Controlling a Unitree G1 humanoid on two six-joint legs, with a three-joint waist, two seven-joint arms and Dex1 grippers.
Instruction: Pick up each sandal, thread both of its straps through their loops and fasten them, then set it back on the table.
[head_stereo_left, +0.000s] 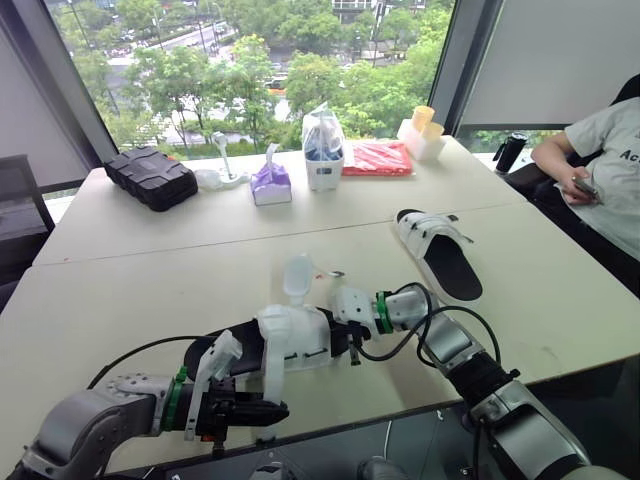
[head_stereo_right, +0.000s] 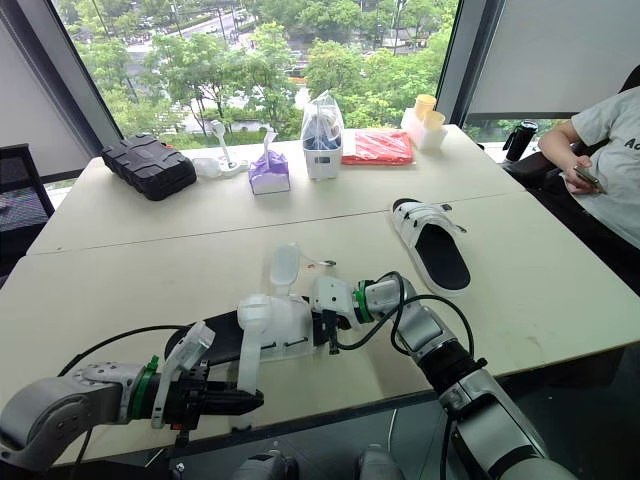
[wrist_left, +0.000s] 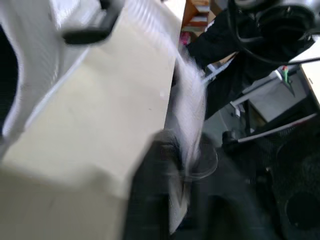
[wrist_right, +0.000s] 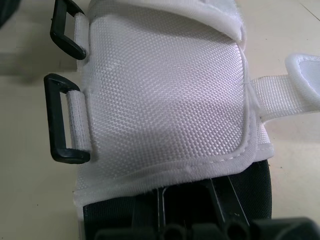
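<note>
One white sandal with a black sole (head_stereo_left: 290, 340) lies near the table's front edge. My right gripper (head_stereo_left: 347, 337) is at its end, shut on the sole. Two empty black loops (wrist_right: 62, 117) sit along one side of its upper (wrist_right: 165, 95). A loose strap (head_stereo_left: 298, 275) sticks up on the far side. Another strap (head_stereo_left: 215, 365) runs down toward my left gripper (head_stereo_left: 255, 410), which is closing on it at the table's edge; the strap (wrist_left: 187, 125) is blurred between the fingers. The second sandal (head_stereo_left: 438, 255) rests sole-down further right.
Along the far edge stand a black case (head_stereo_left: 152, 177), a purple tissue pack (head_stereo_left: 270, 183), a white bag (head_stereo_left: 323, 145), a red packet (head_stereo_left: 377, 158) and cups (head_stereo_left: 422, 135). A person (head_stereo_left: 600, 170) sits at the right corner beside a black bottle (head_stereo_left: 510, 152).
</note>
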